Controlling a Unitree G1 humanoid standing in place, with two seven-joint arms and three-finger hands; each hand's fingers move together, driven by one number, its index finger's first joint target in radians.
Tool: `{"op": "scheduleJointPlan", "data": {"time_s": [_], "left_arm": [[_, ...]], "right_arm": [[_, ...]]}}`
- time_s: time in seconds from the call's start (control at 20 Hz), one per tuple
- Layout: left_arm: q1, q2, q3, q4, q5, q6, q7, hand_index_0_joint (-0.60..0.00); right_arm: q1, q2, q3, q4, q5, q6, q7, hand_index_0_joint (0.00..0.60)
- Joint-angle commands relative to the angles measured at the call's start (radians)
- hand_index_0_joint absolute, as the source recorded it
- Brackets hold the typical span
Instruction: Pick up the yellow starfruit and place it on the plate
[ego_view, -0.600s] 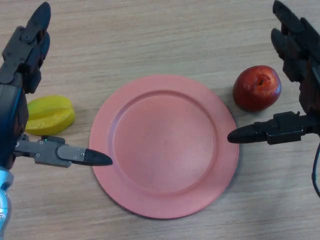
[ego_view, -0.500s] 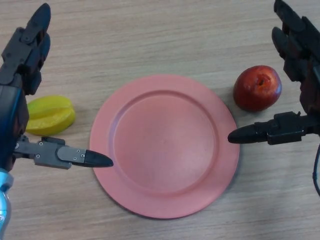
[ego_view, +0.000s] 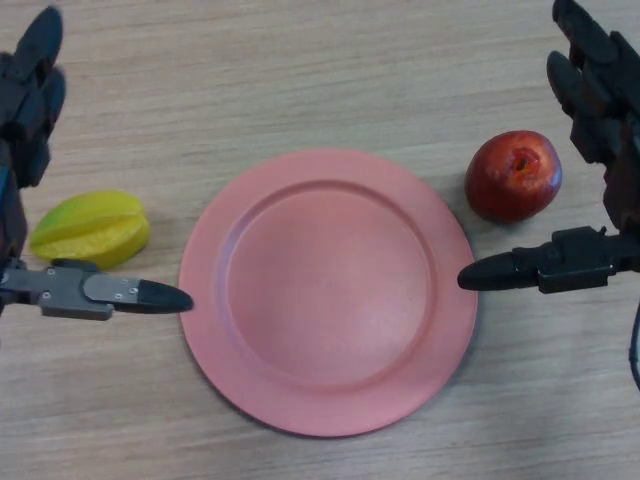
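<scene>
Needed to close left hand (ego_view: 20, 215), open and empty, around starfruit (ego_view: 90, 229) lying on bench (ego_view: 300, 70) beside plate (ego_view: 328, 290); right hand (ego_view: 600, 180) open, idle near apple (ego_view: 513, 176).

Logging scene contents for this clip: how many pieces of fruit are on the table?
2. The yellow starfruit lies left of the plate, beside the left hand. A red apple sits off the plate's upper right. None appears hidden.

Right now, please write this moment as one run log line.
left hand: open, near yellow starfruit | right hand: open, idle | round pink plate: empty
</scene>
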Motion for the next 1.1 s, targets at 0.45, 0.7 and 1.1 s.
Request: {"op": "scheduleJointPlan", "data": {"time_s": [0.45,0.7,1.1], "left_arm": [[-0.130,0.150,0.045,0.414,0.346,-0.389,0.137,0.000],[-0.187,0.172,0.010,0.620,0.359,-0.461,0.202,0.000],[-0.190,0.190,-0.040,0.772,0.529,-0.553,0.248,-0.550]], "right_arm": [[-0.008,-0.049,-0.116,-0.103,0.063,-0.049,-0.017,0.000],[-0.005,-0.050,-0.110,-0.104,0.018,-0.055,-0.019,0.000],[-0.008,-0.061,-0.136,-0.127,0.008,-0.039,-0.022,0.000]]}}
